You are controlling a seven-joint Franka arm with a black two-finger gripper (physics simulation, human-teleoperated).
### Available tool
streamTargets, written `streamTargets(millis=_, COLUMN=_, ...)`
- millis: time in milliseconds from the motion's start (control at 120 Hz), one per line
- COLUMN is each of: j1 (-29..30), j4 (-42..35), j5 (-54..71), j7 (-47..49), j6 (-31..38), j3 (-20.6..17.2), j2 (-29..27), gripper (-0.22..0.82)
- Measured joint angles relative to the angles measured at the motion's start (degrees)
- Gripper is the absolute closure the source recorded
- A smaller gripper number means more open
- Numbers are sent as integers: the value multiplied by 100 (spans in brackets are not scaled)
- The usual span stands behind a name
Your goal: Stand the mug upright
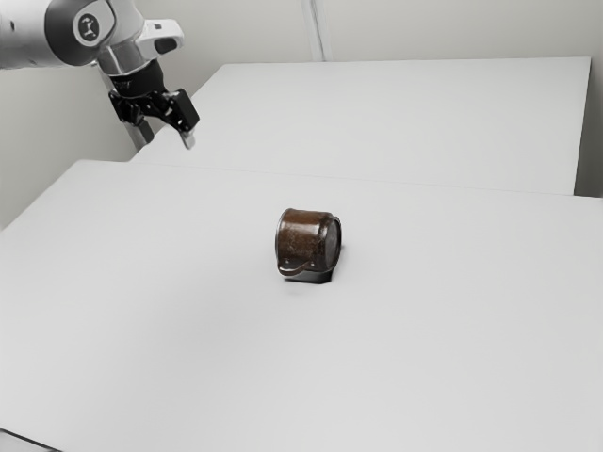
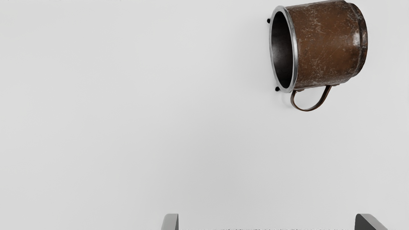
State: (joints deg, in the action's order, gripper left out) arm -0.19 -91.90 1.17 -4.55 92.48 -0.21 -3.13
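Mug lay on its side, gripper open and well apart

From my station I had the brown metal mug (image 1: 303, 235) lying on its side on the white table (image 1: 424, 348), near the middle of the exterior view. Its mouth faced the exterior view's left, the side the arm came in from, and its base faced right. The looped handle (image 2: 307, 110) stuck out from the mug's side. My gripper (image 1: 168, 137) hung above the table, up toward the exterior view's left, its fingers spread wide with nothing between them.

Brown mug (image 1: 303, 237) on its side
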Motion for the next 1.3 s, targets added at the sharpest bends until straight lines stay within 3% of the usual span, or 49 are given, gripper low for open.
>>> streamTargets(millis=400, j1=83, j4=-149, j5=33, j7=73, j6=-20, j3=-5, j2=-25, gripper=0)
streamTargets(millis=675, j1=-49, j4=-877, j5=-97, j7=237, j6=612, j3=28, j2=30, gripper=0)
streamTargets(millis=1000, j1=111, j4=-1112, j5=-1122, j7=164, j6=1305, j3=69, j2=658, gripper=0)
streamTargets(millis=1300, j1=738, j4=-1063, j5=-2765, j7=-1068, j6=1680, j3=49, j2=1413, gripper=0)
